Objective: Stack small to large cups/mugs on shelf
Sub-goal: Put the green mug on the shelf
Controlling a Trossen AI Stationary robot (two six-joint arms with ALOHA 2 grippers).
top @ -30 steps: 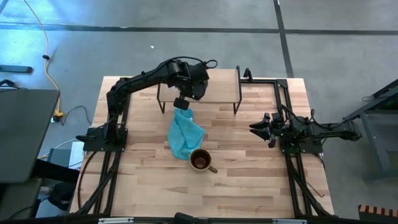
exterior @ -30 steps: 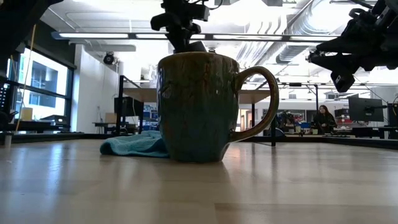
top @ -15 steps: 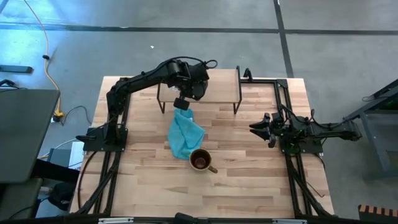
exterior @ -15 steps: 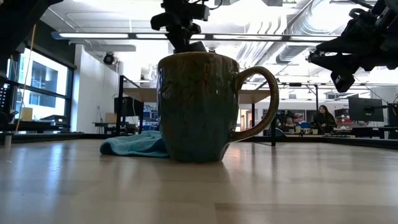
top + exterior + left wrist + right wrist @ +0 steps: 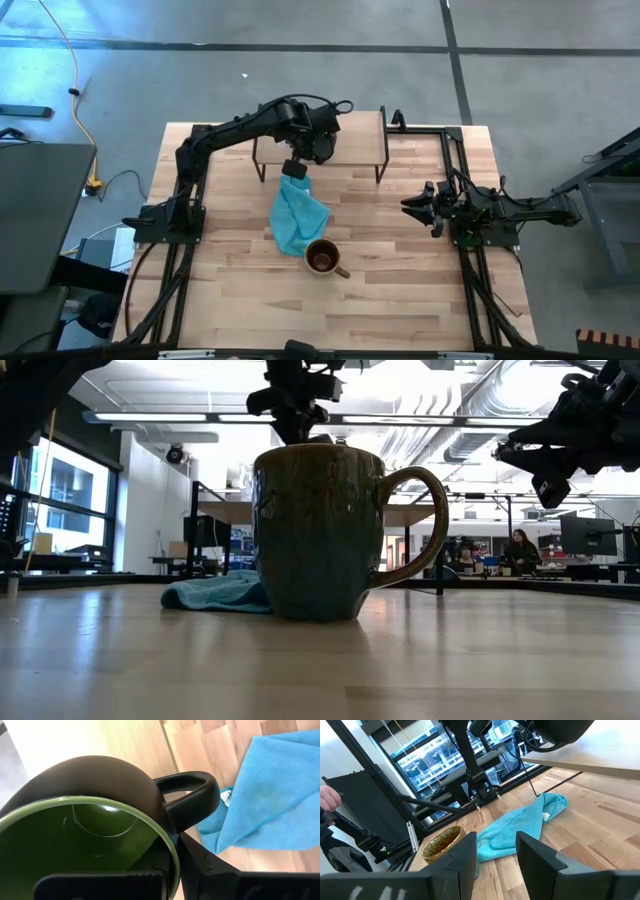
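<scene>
My left gripper (image 5: 297, 166) is shut on the dark mug with green inside (image 5: 95, 820) and holds it over the near left part of the shelf (image 5: 320, 124) top. A clear round ring (image 5: 102, 820) shows at the mug's bottom; it is the mug's own inner bottom edge. The olive-tan mug (image 5: 322, 258) stands upright on its base on the table, near of the cloth, and fills the low view (image 5: 315, 530). My right gripper (image 5: 495, 857) waits open at the table's right (image 5: 412, 205). My left gripper holds the dark mug by its rim wall right beside the handle (image 5: 169, 840), one finger inside the mug and the other finger (image 5: 200, 865) outside. The fingers come from above, slanting steeply down. The mug is lifted clear of the table and tilted.
The shelf stands on thin black legs (image 5: 380, 165) at the table's far middle. The cloth lies crumpled between the shelf and the olive-tan mug. Bare tabletop (image 5: 240, 300) lies near and to the left. A person (image 5: 520, 545) sits far off in the room.
</scene>
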